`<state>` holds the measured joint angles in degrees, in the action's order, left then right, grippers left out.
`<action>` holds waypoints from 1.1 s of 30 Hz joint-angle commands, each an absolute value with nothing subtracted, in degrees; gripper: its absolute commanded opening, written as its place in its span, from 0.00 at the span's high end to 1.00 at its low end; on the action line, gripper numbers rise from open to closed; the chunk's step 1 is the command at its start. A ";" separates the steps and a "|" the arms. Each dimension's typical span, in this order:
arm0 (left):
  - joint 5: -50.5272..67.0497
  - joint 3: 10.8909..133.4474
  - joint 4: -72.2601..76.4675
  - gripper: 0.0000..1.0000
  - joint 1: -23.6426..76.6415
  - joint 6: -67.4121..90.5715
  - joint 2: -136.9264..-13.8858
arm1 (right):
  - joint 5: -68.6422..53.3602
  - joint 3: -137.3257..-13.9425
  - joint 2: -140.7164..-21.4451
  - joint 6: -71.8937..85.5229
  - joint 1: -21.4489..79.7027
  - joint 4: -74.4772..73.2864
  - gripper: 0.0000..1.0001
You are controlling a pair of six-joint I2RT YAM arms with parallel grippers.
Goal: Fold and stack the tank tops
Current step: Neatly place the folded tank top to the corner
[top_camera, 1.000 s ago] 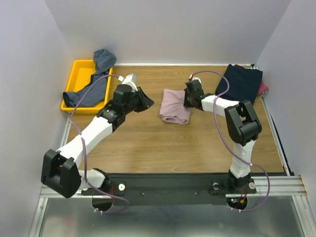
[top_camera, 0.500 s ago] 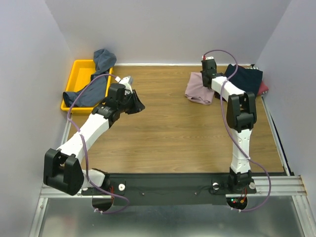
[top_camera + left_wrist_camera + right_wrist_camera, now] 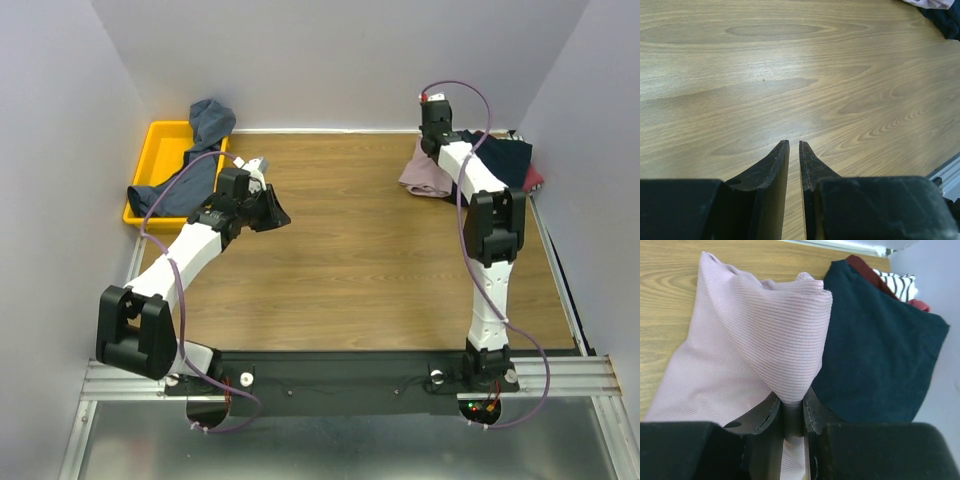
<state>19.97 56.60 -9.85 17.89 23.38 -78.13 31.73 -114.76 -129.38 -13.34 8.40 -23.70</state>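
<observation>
Where the right arm reaches into the table's far right corner, we note the right gripper [image 3: 791,407] pinching a raised fold of the dusty pink tank top [image 3: 755,340]. The cloth peaks up into the jaws and drapes away to the left onto the wooden table [image 3: 790,60].

Just beside it, to the right, lies the dark navy tank top [image 3: 875,355], spread flat near the right wall. The pink fold overlaps the navy edge in the wrist view; we cannot tell whether they touch. At the navy piece's far edge a red garment [image 3: 862,267] and a bit of striped cloth [image 3: 892,280] poke out.

Left gripper [image 3: 794,146]: fingers pressed nearly together with only a thin slit between, nothing held, over bare wood left of centre.

From overhead, the slate blue-grey tank top [image 3: 200,165] lies heaped across the yellow tray [image 3: 160,140] at the far left corner, part of it rising past the tray's back rim toward the wall. Pink and blue-grey tops sit well apart.
</observation>
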 commanded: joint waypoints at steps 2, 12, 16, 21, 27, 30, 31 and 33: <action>22.06 56.25 -8.35 0.74 17.58 22.24 -78.66 | 34.01 -119.79 -128.14 -15.47 6.94 -23.29 1.00; 23.29 55.81 -7.91 0.74 17.49 22.41 -79.45 | 33.75 -124.63 -128.58 -15.82 4.22 -24.43 0.99; 23.73 55.64 -7.73 0.74 17.49 22.50 -79.80 | 33.49 -125.33 -128.94 -14.77 2.73 -24.87 1.00; 24.34 55.55 -7.65 0.74 17.49 22.59 -80.24 | 31.91 -125.42 -128.50 -12.75 0.53 -25.22 1.00; 24.70 55.63 -7.29 0.74 17.49 22.68 -80.60 | 31.03 -125.07 -128.06 -10.99 -2.37 -25.93 0.99; 24.79 55.46 -7.29 0.74 17.49 22.59 -80.68 | 30.15 -123.75 -127.10 -9.15 -4.13 -26.19 1.00; 25.05 55.37 -7.21 0.74 17.49 22.67 -80.86 | 29.45 -123.49 -126.92 -8.27 -4.57 -26.28 1.00; 25.40 55.37 -7.12 0.74 17.49 22.76 -81.04 | 29.27 -122.52 -126.83 -7.30 -5.80 -26.37 1.00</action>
